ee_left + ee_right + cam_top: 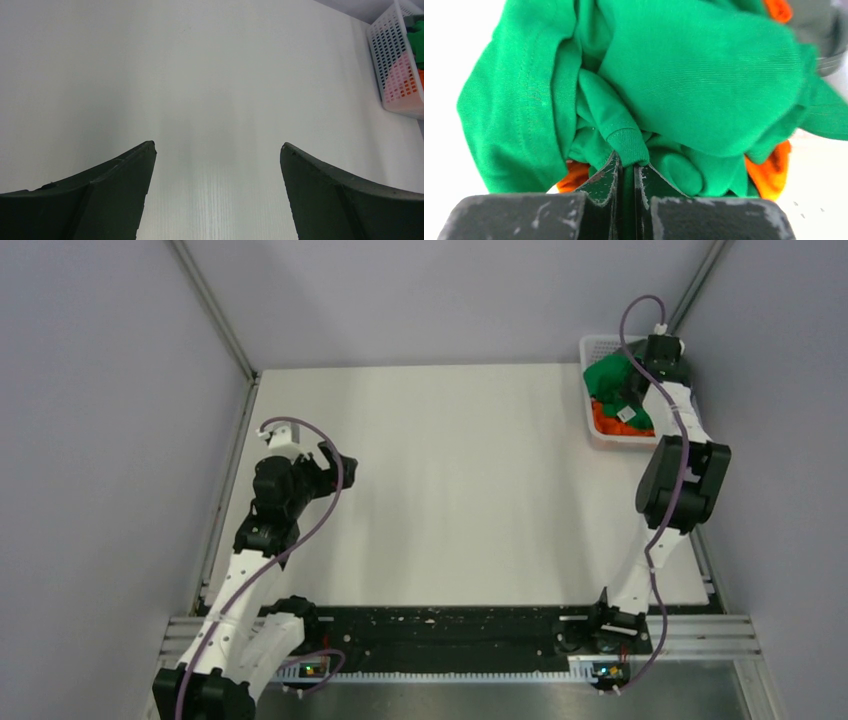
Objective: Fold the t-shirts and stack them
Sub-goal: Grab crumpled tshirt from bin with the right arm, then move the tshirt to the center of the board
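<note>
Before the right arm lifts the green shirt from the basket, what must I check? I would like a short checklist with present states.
1. Right claw shut on the green shirt: ok.
2. Only green cloth in its grip: ok.
3. Orange shirt lying free of the green one: cannot tell.
4. Green shirt out of the basket: not ok, it lies inside.
5. Left claw open above the table: ok.

Both arms are white links between bulky black joint housings; a lilac cable (340, 480) loops along the left arm (235, 575) behind the left gripper (217, 145), a second cable (641, 298) along the right arm (640, 570); the left fingers (100, 195) are dark, curved, tapering to points; the right gripper (626, 167) has dark fingers (604, 185) with pale scuffs
</note>
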You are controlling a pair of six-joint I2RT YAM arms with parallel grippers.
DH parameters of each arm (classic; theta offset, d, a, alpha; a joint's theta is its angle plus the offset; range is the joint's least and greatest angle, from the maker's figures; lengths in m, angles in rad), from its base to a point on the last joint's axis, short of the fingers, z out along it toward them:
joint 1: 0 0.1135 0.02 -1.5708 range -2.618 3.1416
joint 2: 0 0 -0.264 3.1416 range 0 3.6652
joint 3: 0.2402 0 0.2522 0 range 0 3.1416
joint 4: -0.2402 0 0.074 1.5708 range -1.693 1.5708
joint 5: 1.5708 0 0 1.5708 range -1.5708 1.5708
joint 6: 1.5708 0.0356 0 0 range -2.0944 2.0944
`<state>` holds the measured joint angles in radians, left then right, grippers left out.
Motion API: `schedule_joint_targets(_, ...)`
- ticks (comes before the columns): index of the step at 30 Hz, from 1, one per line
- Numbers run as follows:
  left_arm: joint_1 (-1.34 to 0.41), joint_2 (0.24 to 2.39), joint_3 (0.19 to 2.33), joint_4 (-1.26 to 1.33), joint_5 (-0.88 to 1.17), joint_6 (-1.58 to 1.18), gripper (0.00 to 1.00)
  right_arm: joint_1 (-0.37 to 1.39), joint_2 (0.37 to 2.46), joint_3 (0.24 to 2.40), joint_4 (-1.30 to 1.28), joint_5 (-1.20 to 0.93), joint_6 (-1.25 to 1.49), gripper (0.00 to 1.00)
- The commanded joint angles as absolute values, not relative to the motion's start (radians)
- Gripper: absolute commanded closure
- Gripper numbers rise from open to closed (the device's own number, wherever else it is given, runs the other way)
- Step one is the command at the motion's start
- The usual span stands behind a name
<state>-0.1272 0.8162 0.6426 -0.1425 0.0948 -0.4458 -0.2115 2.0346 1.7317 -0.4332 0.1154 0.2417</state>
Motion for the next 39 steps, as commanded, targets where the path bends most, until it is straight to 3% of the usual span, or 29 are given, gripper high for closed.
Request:
schedule_joint_targets(1,-0.129,0.793,0.642,-0.101,0.122,-0.435,0.01,-0.212,1.831,1.844,-0.394,0.161,0.231,1.00)
schedule_joint_targets(9,-0.129,0.761,0.654,-0.100,0.173,-0.476,0.01,-0.141,1.434,1.702,-0.287,-0.081,0.212,1.00)
schedule_joint_targets(15,-0.129,0.681,0.634,-0.137,0.013,-0.593,0.01,0.086,1.295,1.687,-0.270,-0.291,0.244,1.00)
schedule_joint_targets(22,-0.129,0.601,0.607,-0.128,0.014,-0.582,0.01,0.435,1.329,1.786,-0.220,-0.521,0.257,1.00)
schedule_joint_targets(28,-0.129,0.590,0.616,-0.152,-0.033,-0.580,0.01,0.583,1.441,1.896,-0.222,-0.679,0.294,1.00)
schedule_joint_targets(33,-0.129,0.563,0.609,-0.171,-0.102,-0.591,0.01,0.586,1.352,1.681,-0.244,-0.446,0.264,1.00)
schedule_joint_targets(39,-0.129,0.562,0.601,-0.176,-0.145,-0.599,0.01,0.577,1.129,1.140,-0.269,0.091,0.230,0.81)
